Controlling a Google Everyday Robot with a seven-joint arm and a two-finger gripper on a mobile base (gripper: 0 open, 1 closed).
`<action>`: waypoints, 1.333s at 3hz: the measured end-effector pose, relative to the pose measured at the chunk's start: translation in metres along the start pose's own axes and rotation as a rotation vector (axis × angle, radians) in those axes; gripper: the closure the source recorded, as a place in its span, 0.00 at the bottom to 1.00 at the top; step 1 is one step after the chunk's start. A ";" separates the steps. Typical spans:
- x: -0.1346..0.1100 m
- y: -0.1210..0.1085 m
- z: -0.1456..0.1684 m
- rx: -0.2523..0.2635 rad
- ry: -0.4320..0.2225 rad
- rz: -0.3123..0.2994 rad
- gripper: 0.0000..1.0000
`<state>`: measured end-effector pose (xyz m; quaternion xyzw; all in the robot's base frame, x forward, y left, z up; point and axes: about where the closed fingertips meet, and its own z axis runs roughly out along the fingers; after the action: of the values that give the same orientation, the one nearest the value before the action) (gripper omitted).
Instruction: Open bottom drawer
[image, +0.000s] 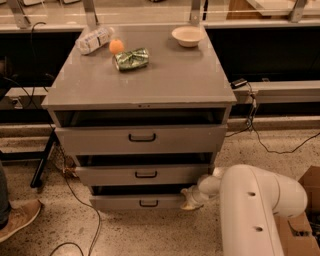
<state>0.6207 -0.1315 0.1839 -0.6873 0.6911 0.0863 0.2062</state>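
gripper (190, 198) low at bottom drawer's (137, 202) right edge.
contact unclear; its grip is partly open and closing. open floor (150, 235) before the drawer front, arm (255, 210) at right.

claw (189, 198) crowds the right end of bottom drawer (131, 202); floor (150, 231) before it open.

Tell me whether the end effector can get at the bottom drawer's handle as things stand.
Probably yes: the end effector sits at the right end of the bottom drawer, and nothing blocks the front up to its handle.
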 end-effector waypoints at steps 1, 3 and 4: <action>-0.008 0.029 -0.007 -0.052 -0.024 0.028 0.87; -0.009 0.033 -0.009 -0.065 -0.031 0.035 1.00; -0.009 0.033 -0.009 -0.065 -0.031 0.035 1.00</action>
<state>0.5859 -0.1253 0.1908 -0.6799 0.6967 0.1228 0.1929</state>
